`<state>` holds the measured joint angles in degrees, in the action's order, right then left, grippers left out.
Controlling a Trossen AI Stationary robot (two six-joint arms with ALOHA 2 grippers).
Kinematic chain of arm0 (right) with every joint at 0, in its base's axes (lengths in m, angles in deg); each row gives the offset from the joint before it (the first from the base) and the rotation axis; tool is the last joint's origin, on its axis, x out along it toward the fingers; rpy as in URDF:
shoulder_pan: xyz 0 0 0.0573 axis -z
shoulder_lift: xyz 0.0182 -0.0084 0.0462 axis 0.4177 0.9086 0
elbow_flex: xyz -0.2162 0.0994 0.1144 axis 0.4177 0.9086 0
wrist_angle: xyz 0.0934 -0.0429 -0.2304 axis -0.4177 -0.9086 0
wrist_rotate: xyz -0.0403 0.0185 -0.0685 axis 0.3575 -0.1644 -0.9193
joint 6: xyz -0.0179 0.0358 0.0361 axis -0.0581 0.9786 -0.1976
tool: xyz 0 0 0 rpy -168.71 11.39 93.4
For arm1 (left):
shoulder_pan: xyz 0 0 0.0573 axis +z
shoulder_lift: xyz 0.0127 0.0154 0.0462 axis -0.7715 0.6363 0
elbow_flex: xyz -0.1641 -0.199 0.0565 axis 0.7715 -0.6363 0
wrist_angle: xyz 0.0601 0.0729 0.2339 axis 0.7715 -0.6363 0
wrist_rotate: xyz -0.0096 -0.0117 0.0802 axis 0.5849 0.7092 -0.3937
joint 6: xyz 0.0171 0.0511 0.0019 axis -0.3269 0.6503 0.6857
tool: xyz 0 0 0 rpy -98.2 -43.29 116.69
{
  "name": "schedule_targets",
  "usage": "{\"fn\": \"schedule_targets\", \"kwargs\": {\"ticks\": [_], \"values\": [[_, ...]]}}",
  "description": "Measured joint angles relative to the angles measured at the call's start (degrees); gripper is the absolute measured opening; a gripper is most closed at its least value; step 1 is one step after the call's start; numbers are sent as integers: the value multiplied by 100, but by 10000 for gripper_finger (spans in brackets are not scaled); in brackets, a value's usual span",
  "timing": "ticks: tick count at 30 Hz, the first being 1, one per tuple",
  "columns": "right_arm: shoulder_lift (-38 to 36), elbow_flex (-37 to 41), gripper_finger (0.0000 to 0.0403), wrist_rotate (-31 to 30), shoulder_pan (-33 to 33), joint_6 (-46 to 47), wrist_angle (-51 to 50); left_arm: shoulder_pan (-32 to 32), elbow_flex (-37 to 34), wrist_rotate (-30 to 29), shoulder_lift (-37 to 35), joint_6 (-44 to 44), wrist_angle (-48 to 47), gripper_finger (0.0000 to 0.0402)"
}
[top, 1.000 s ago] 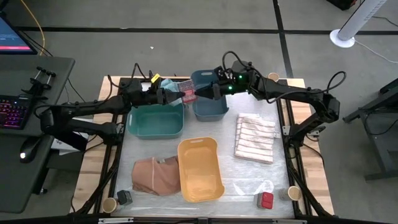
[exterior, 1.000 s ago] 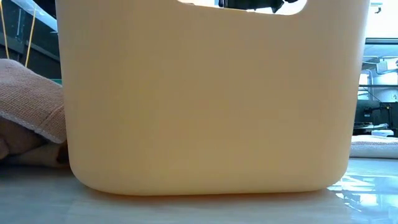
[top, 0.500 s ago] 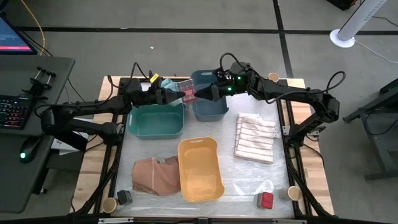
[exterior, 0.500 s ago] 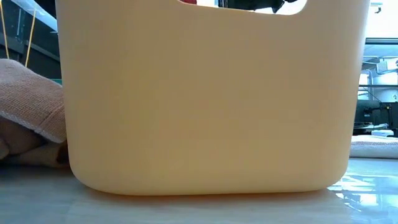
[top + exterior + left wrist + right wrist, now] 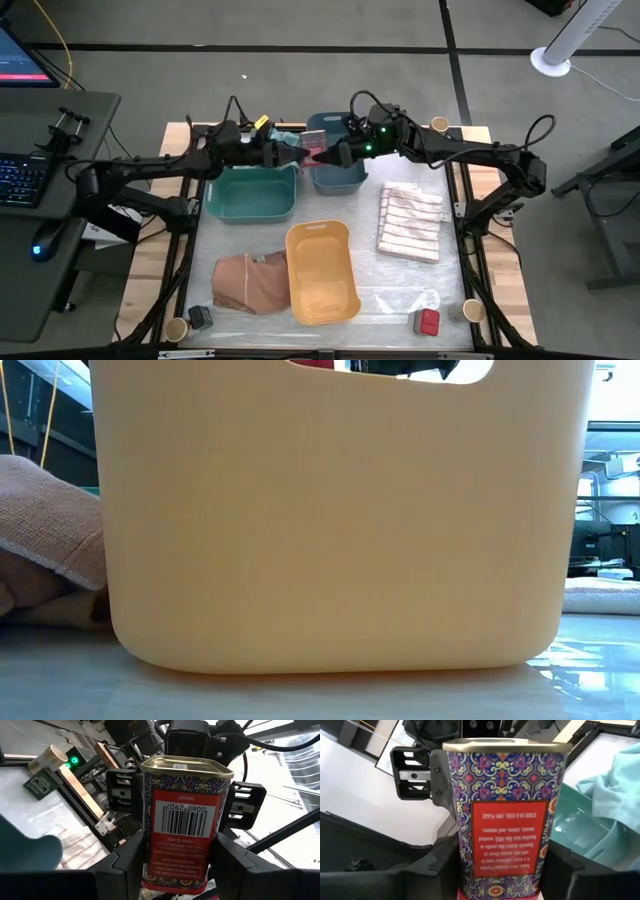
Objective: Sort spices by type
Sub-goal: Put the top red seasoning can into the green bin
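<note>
A red boxy spice tin point(image 5: 312, 151) with a patterned border hangs in the air over the gap between the green bin point(image 5: 250, 196) and the blue bin point(image 5: 336, 172). My left gripper point(image 5: 297, 154) is shut on one end and my right gripper point(image 5: 330, 155) on the same end. The left wrist view shows the tin's barcode side point(image 5: 184, 815), the right wrist view its red label side point(image 5: 506, 832). On the table rest another red tin point(image 5: 428, 321), a dark grey boxy one point(image 5: 200, 317) and tan round jars point(image 5: 176, 328) point(image 5: 471, 311) point(image 5: 438, 124). My left gripper pinches the tin's narrow sides at the near end between both fingers point(image 5: 125, 867), coming level from the left. The tin lies level, lifted clear. My right gripper pinches the same end; its fingers point(image 5: 121, 794) come level from the right across the tin's length.
The yellow bin point(image 5: 322, 272) stands near the table's middle and fills the low view point(image 5: 330, 520). A striped cloth point(image 5: 410, 222) lies at the right, a tan cloth point(image 5: 250, 282) at the near left, a teal cloth point(image 5: 285, 137) behind the green bin.
My left gripper has carried the tin a little toward the table's right, and my right gripper has closed on it. The tin now sits between both grippers, over the blue bin's left edge.
</note>
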<state>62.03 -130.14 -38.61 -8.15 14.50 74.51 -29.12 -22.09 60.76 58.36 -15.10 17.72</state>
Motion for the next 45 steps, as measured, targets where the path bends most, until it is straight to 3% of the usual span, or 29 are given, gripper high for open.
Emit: {"fn": "schedule_targets", "kwargs": {"ticks": [8, 17, 19, 22, 24, 27, 29, 31, 37, 45], "values": [[-41, 0, 192, 136, 69, -51, 2, 227, 0, 380, -94, 297, -91, 194], [-484, -2, 192, 490, 380, -11, -388, 705, 5, 891, -209, 1323, -462, 212], [-583, 0, 192, 504, 408, 32, -503, 725, 150, 966, -215, 2101, -759, 212], [-696, -9, 192, 612, 427, 311, -692, 487, 759, 767, -211, 4132, -2064, 213], [-681, -8, 192, 672, 437, 684, -953, 192, 1282, 65, -196, 5864, -3207, 213], [-658, 11, 192, 682, 422, 1171, -1188, -330, 1944, -1475, -109, 8617, -4435, 213], [-680, 5, 192, 689, 403, 1430, -1197, -670, 2093, -2369, -80, 10097, -4597, 213], [-680, 0, 192, 685, 400, 1681, -1203, -932, 2111, -2843, -58, 11134, -4393, 213], [-671, 0, 192, 579, 394, 2151, -1156, -1379, 2110, -2993, -1, 12439, -4237, 213], [-671, 0, 192, 577, 281, 2899, -1175, -1458, 2103, -3153, 400, 13555, -3620, 213]]}}
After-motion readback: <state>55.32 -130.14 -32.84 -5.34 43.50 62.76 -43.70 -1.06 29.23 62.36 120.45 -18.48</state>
